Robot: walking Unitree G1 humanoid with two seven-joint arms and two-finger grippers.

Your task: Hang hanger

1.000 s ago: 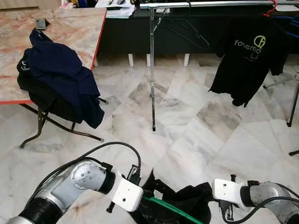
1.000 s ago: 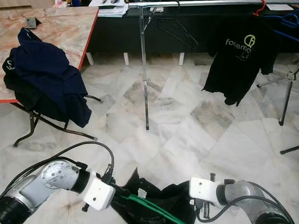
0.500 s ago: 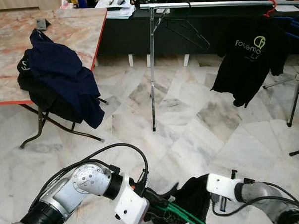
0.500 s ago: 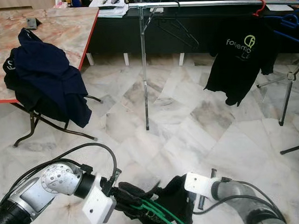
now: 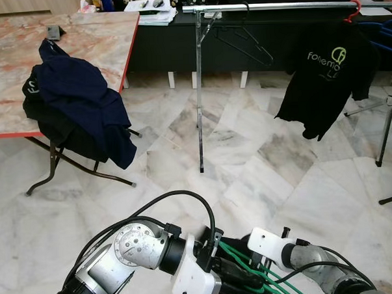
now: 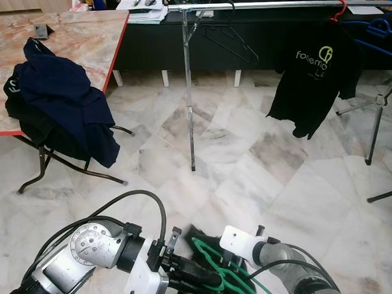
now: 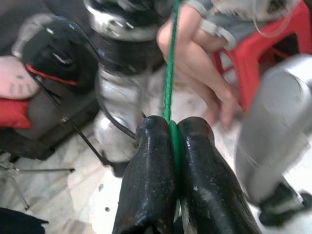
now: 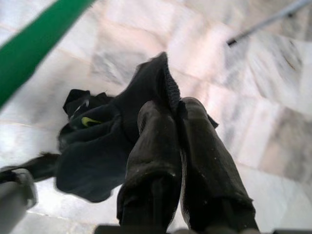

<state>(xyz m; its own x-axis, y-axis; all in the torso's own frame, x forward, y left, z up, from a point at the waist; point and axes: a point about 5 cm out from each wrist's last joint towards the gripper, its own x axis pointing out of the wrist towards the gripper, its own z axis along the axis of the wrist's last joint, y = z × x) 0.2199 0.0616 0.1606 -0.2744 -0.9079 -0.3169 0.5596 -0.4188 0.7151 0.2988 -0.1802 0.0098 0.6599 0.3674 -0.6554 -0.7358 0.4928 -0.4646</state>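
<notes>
Low above marble floor (image 5: pixel 248 158): left pincer (image 7: pixel 173 134) clamped on green hanger (image 6: pixel 217 266); right pincer (image 8: pixel 178 109) pinching black shirt (image 8: pixel 105 146). Counter (image 5: pixel 22 50) edge: dark clothes (image 5: pixel 77 106) draped. Rail (image 5: pixel 274 6): black T-shirt (image 5: pixel 326 76) hung.

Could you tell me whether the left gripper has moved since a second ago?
Yes. The left gripper, shut on the green hanger, has swung inward towards the right gripper, judged against the unmoved clothes rack pole.

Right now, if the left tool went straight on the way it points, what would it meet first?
Probably the robot's own silver body just past the green hanger the left tool grips; depth is unclear.
</notes>
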